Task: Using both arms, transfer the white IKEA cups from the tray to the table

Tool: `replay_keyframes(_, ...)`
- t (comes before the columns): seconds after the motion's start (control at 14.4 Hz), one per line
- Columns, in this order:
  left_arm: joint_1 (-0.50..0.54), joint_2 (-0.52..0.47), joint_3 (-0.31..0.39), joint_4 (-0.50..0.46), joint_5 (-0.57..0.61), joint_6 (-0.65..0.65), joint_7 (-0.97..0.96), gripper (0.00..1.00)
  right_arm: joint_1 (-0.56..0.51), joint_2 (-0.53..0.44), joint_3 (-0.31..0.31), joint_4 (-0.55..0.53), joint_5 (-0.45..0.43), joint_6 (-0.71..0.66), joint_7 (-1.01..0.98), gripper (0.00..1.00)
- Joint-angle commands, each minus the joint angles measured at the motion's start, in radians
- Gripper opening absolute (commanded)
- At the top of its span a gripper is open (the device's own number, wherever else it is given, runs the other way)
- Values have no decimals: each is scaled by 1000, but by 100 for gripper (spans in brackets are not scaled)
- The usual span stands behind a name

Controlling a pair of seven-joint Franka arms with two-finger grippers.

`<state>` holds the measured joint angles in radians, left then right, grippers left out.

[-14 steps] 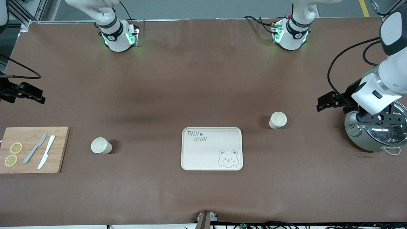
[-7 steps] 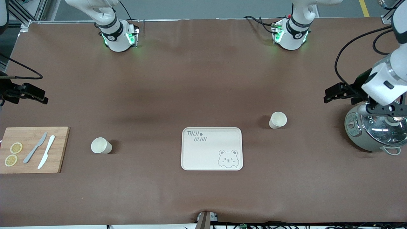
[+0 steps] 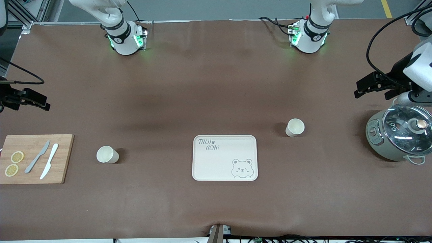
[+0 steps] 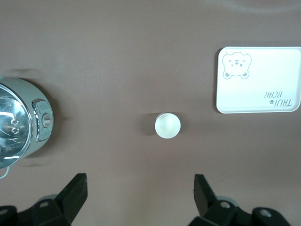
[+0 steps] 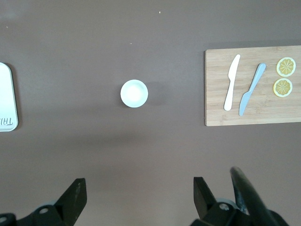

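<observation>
Two cream-white cups stand upright on the brown table. One cup (image 3: 295, 127) is beside the bear tray (image 3: 225, 158), toward the left arm's end; it also shows in the left wrist view (image 4: 167, 125). The other cup (image 3: 107, 154) stands toward the right arm's end and shows in the right wrist view (image 5: 134, 93). My left gripper (image 3: 368, 86) hangs open and empty high over bare table by the cooker (image 3: 398, 135); its jaws stand wide apart (image 4: 139, 188). My right gripper (image 3: 35, 99) hangs open and empty over the table clear of the cutting board (image 3: 35, 158), jaws wide (image 5: 139, 190).
The cutting board (image 5: 254, 94) carries two knives and two lemon slices. The grey cooker with a glass lid (image 4: 19, 122) stands at the left arm's end. The tray (image 4: 258, 80) has nothing on it.
The left arm has lifted and drawn back from over the cooker, uncovering its lid. The right gripper has barely shifted. The cups and tray have not moved.
</observation>
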<state>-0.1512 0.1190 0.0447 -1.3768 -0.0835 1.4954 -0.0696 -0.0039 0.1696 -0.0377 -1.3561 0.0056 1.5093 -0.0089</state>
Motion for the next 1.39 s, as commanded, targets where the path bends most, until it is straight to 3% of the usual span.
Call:
replay_keyframes(0.0,1,-6,6,-14,74,-12,78,100,-7,-1,1,11,11,-3,9,100)
replay_keyframes(0.42,4,1,6,-33,156,-14,178,100,-5,-1,-1,8,19,-4,14,100)
replay_keyframes(1.32,2,10,4,-24,143,-12,154,100,-5,7,2,9,19,2,18,100)
